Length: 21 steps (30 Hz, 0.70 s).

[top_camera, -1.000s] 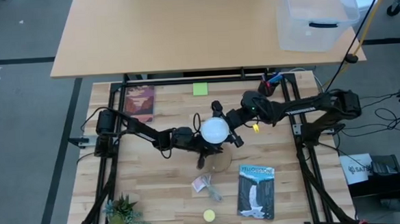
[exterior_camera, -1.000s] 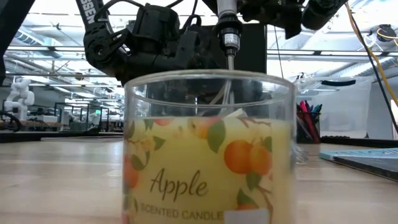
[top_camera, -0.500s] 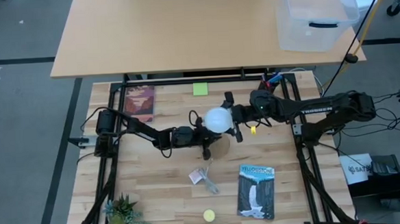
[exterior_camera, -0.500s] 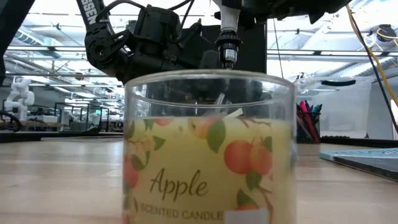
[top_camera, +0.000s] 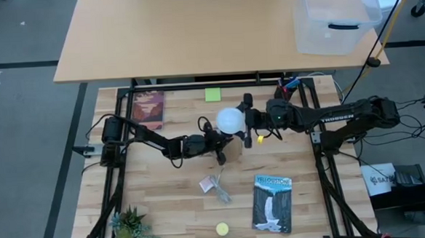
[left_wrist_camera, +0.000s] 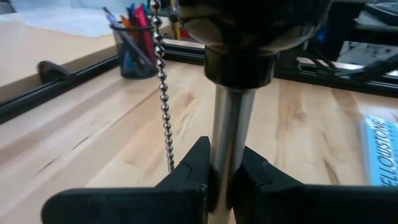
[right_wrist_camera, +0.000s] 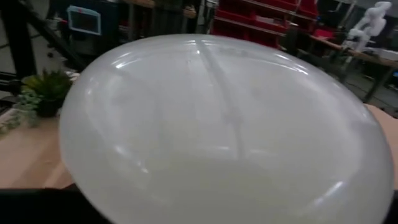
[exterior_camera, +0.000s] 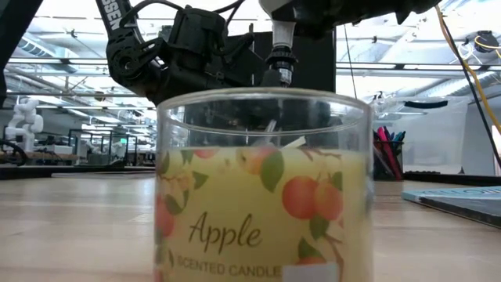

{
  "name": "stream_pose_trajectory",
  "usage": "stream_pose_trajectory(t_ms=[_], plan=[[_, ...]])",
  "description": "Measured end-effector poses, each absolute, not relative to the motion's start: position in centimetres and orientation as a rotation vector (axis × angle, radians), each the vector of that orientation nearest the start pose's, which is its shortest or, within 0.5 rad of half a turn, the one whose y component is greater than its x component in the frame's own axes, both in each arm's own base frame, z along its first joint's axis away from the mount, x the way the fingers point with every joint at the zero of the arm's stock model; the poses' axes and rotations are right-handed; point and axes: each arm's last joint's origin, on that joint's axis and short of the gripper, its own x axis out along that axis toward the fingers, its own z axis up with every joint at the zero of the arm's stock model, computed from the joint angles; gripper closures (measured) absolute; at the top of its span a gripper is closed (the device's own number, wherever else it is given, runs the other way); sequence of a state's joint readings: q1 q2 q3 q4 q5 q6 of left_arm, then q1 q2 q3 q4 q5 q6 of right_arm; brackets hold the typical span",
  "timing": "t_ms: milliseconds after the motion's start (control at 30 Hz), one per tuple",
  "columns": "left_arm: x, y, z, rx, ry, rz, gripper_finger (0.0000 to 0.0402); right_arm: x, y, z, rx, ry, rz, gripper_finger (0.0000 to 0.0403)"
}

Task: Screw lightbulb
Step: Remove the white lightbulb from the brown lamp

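Note:
The white frosted lightbulb (top_camera: 231, 119) is held by my right gripper (top_camera: 246, 121) above the table's middle. Its globe fills the right wrist view (right_wrist_camera: 211, 124), and its grey screw neck (exterior_camera: 280, 59) points down in the low view. My left gripper (top_camera: 217, 146) is shut on the lamp's silver stem (left_wrist_camera: 227, 137), under the black socket (left_wrist_camera: 239, 62). A bead chain (left_wrist_camera: 163, 93) hangs beside the stem. The round wooden base (top_camera: 236, 154) lies below the bulb, partly hidden. Whether the neck touches the socket, I cannot tell. My left gripper pinches the lamp's silver stem (left_wrist_camera: 225, 163) between its two fingers (left_wrist_camera: 193, 171), well below the black socket. The fingers lie across the upright stem. My right gripper holds the bulb's globe (top_camera: 236, 121) between its two fingers, coming level from the table's right. The bulb is lifted, neck down.
An apple scented candle jar (exterior_camera: 262, 188) stands near the front edge and blocks much of the low view. A waterfall book (top_camera: 273, 203), a red book (top_camera: 148, 109), a green note (top_camera: 212, 95), a potted plant (top_camera: 131, 225), a pen cup (top_camera: 287, 89) and a crumpled wrapper (top_camera: 214, 186) lie around.
My right gripper has carried the bulb toward the table's far edge. In the low view the screw neck now appears lower. My left gripper and the wooden base have shifted a little toward the far edge.

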State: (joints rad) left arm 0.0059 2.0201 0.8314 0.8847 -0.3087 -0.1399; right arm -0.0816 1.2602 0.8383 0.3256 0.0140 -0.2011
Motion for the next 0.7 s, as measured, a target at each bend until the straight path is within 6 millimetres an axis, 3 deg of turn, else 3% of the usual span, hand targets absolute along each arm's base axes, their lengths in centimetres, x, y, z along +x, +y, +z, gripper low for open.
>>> stream_pose_trajectory(t_ms=[433,700], plan=[[37.20,1.43,10.88,-0.134,0.252,0.424,0.0371,28.63,-2.39,29.86,-0.188,0.094,-0.255,0.0103],[37.19,1.42,10.81,-0.134,0.258,0.418,0.0371,29.20,-2.28,29.38,-0.143,0.101,-0.197,0.0090]])
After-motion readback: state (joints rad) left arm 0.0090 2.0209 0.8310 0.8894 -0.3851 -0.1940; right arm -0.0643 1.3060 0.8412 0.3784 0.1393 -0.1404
